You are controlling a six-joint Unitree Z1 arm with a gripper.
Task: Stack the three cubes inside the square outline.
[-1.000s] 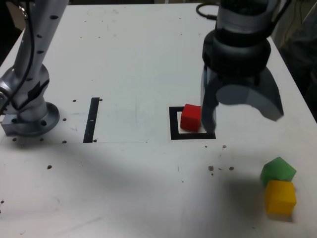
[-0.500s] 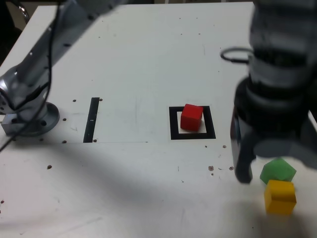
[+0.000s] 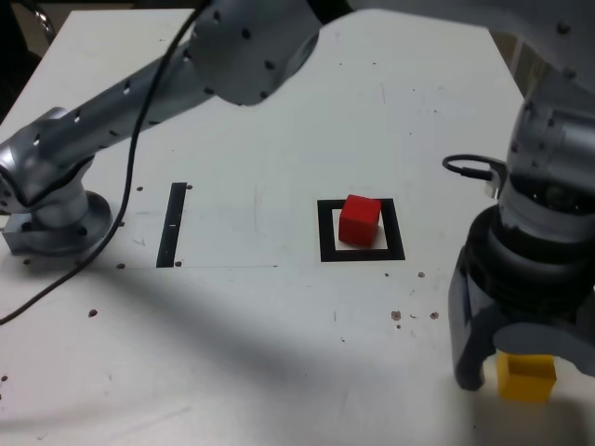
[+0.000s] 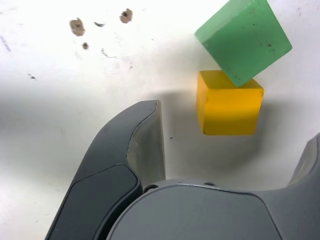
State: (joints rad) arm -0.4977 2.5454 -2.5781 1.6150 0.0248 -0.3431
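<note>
The red cube (image 3: 359,220) sits inside the square outline (image 3: 327,232), slightly turned. My gripper (image 3: 528,364) hangs open over the near right corner of the table in the exterior view. The yellow cube (image 3: 526,376) shows between its fingers, and there the gripper hides the green cube. In the wrist view the gripper (image 4: 235,125) straddles the yellow cube (image 4: 229,103) without touching it. The green cube (image 4: 243,39) lies rotated just beyond, touching the yellow one. One finger (image 4: 145,145) stands well clear of the yellow cube's side.
A thin black strip (image 3: 173,224) lies on the exterior view's left, near the arm's base (image 3: 56,218). The arm's links arch over the table's far side. A black cable (image 3: 469,167) loops by the wrist. The table's right edge is close to the gripper.
The gripper has moved from beside the red cube toward the near right, coming down over the green and yellow cubes. Its jaws stayed open. No cube has moved.
</note>
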